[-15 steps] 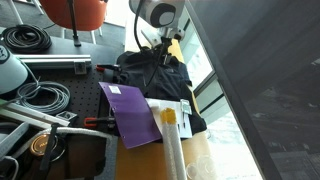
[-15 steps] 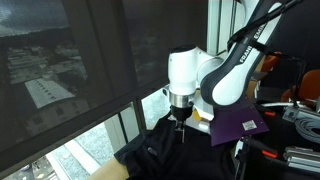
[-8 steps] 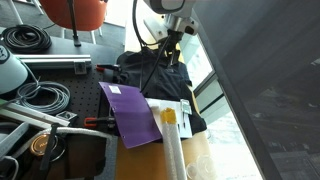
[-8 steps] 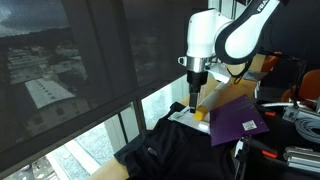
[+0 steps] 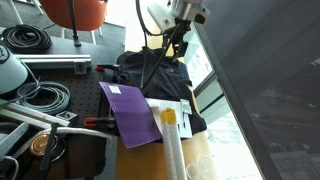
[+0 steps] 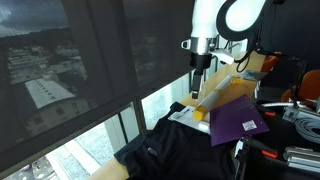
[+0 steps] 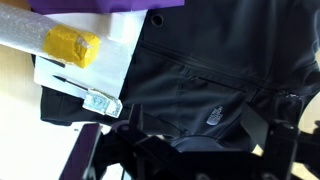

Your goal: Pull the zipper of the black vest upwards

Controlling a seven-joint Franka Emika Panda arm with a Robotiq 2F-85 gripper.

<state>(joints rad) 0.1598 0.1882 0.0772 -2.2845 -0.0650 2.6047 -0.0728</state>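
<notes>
The rumpled black sleeveless vest (image 5: pixel 158 72) lies heaped at the window end of the wooden counter (image 5: pixel 130 160), just beyond the flat purple sheet (image 5: pixel 131 112), which overlaps its near edge; in an exterior view it spreads dark below the window sill (image 6: pixel 175 150). The gripper (image 6: pixel 200 68) hangs well above the garment, clear of it, its fingers (image 6: pixel 196 74) pointing down, and they stand wide open with nothing pinched between them. In the wrist view the vest (image 7: pixel 215 85) fills most of the picture, a small white logo (image 7: pixel 214 114) on the fabric, with the yellow-taped end of a bubble-wrapped roll (image 7: pixel 72 45) and white papers (image 7: pixel 85 70) off to one side. The zipper pull itself is too small to pick out. To my eye the arm is between passes at the zipper: the next move calls for coming back down onto the zip line, closing on the pull, and drawing it toward the collar without dragging the whole vest along.
</notes>
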